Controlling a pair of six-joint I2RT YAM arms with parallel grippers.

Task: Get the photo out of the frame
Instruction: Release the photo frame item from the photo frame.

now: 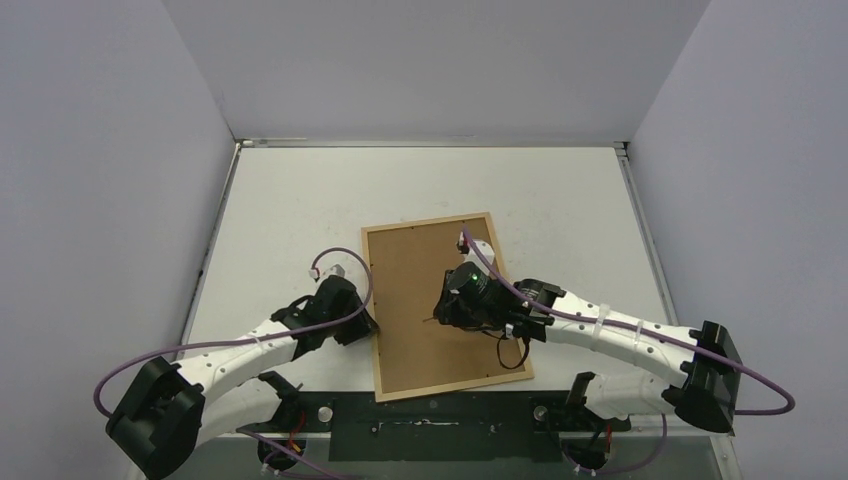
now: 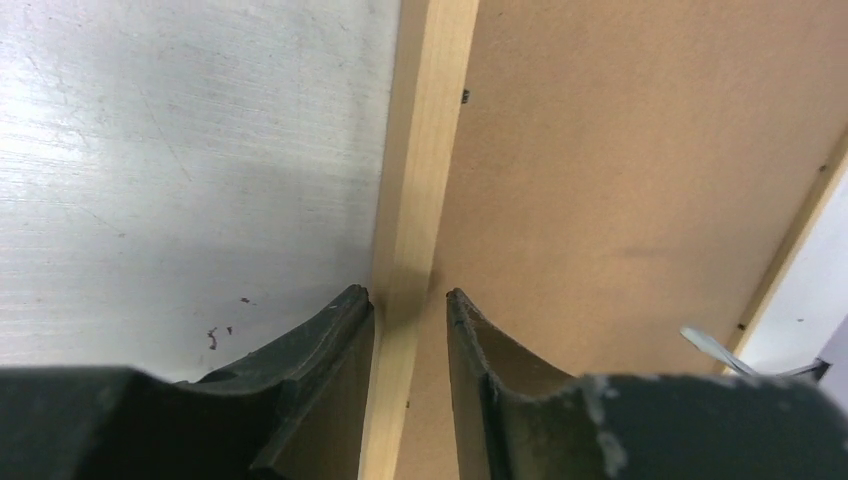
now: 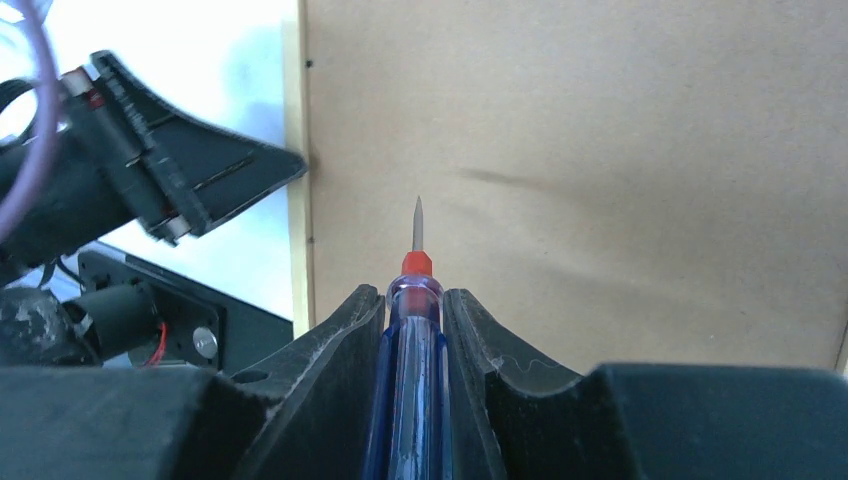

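Note:
The frame (image 1: 425, 222) of thin light wood lies face down on the table, its brown backing panel (image 1: 420, 290) facing up. The photo is hidden under the panel. My left gripper (image 1: 365, 325) sits at the frame's left rail; in the left wrist view the gripper (image 2: 405, 295) has one finger on each side of the rail (image 2: 425, 120), partly open. My right gripper (image 1: 450, 310) hovers over the middle of the panel. In the right wrist view it (image 3: 414, 292) is shut on a blue-handled screwdriver (image 3: 415, 340) whose metal tip points across the panel (image 3: 600, 150) towards the left rail (image 3: 293, 100).
The white table (image 1: 300, 200) is walled on the left, back and right. A black mounting plate (image 1: 430, 420) runs along the near edge between the arm bases. Purple cables (image 1: 345, 255) loop from both arms. The left gripper's finger (image 3: 230, 180) shows in the right wrist view.

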